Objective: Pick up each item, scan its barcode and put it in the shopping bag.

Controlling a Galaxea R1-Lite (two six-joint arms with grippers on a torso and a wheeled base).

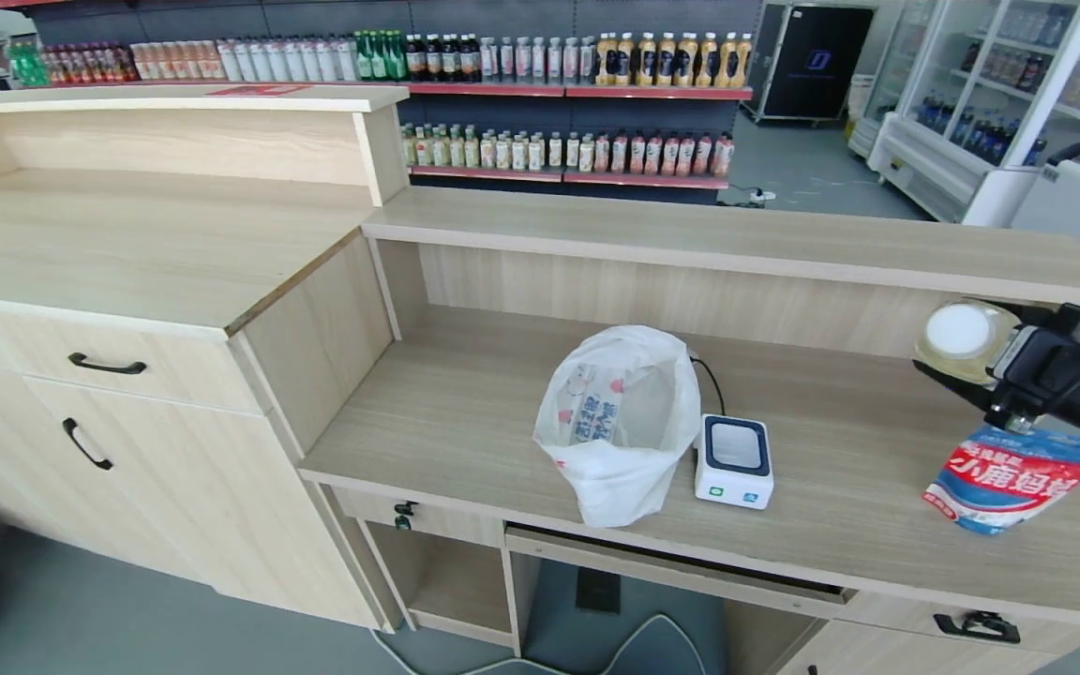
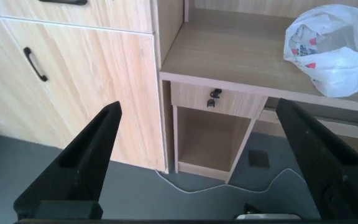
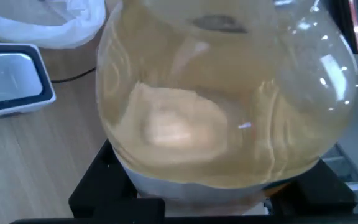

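Note:
A clear bottle [image 1: 962, 337] of yellowish liquid with a white cap hangs above the counter's right end, my right gripper [image 1: 976, 349] shut on it. The right wrist view shows the bottle [image 3: 222, 93] up close between the gripper's [image 3: 210, 186] dark fingers. The white plastic shopping bag [image 1: 620, 417] stands open at mid-counter, and something printed shows through its wall. Right beside it lies the white barcode scanner [image 1: 735, 459] with a dark-framed window. A blue, red and white pouch [image 1: 1018, 473] lies under the right arm. My left gripper [image 2: 197, 143] hangs open in front of the cabinet.
The wooden counter [image 1: 465, 412] has a raised back ledge and a taller cabinet section [image 1: 127, 244] on the left. A black cable [image 1: 711, 380] runs behind the scanner. Shelves of drinks [image 1: 559, 103] and glass fridges stand in the room beyond.

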